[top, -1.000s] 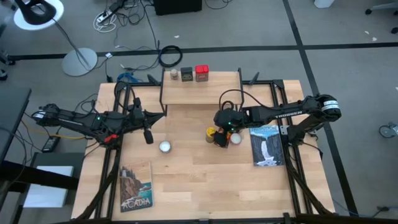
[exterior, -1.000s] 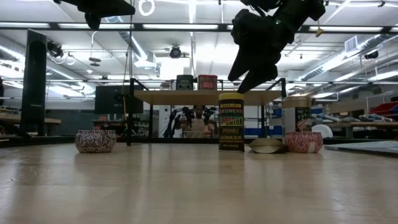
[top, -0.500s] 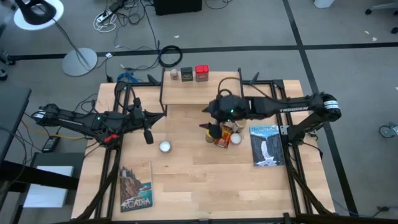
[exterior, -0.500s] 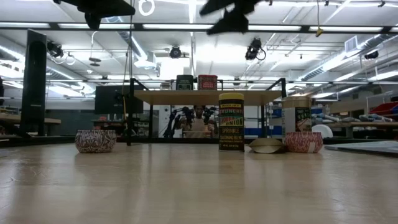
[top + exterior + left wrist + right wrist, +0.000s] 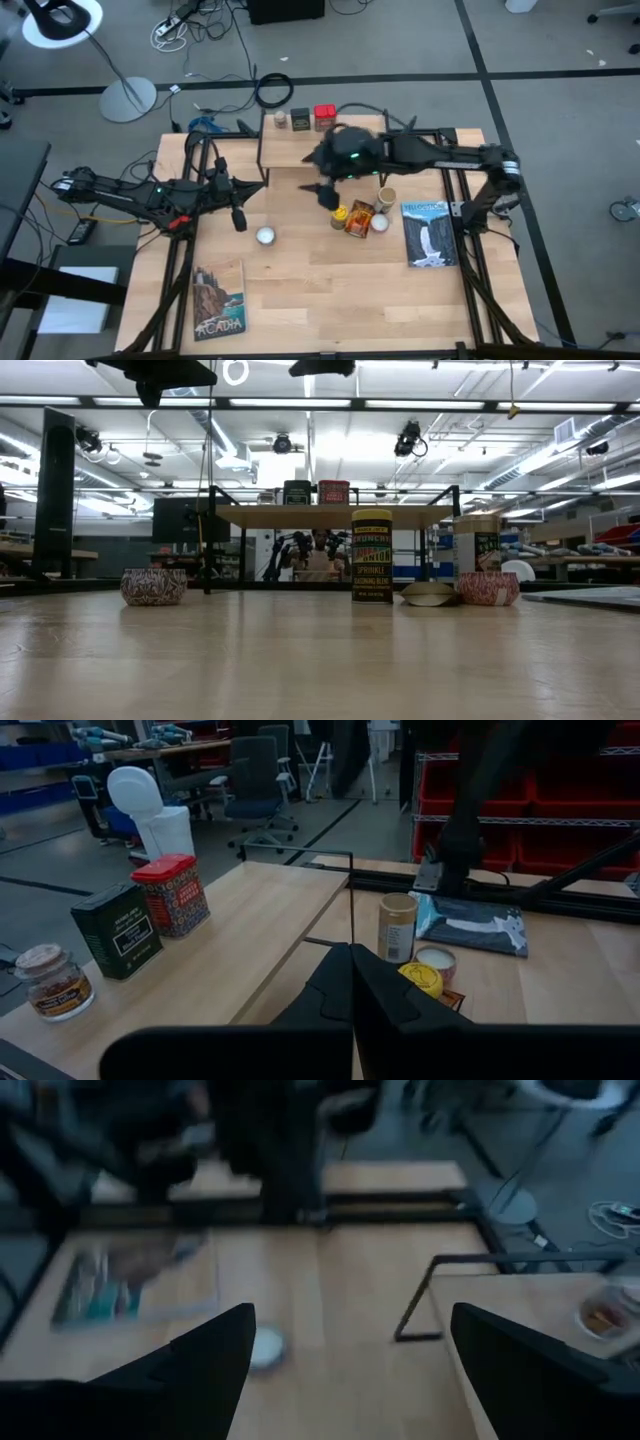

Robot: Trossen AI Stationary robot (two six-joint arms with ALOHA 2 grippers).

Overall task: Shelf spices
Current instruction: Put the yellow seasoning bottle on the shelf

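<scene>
Wooden plank shelf (image 5: 300, 150) carries pale-capped jar (image 5: 53, 982), dark tin (image 5: 118, 930), red tin (image 5: 172, 895). Right gripper (image 5: 325, 192) spread, empty, beside shelf; left gripper (image 5: 238, 215) clenched. Yellow jar (image 5: 372, 556) label legible only in low view.

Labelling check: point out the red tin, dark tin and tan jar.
red tin (image 5: 172, 896), left wrist view, front face.
dark tin (image 5: 122, 931), left wrist view, front label.
tan jar (image 5: 397, 928), left wrist view, side wall.

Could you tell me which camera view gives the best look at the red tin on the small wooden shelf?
The left wrist view: the red tin is close, its lid and patterned side clear. The high view shows only its small red top; the low view shows its front far off; the right wrist view misses it.
</scene>
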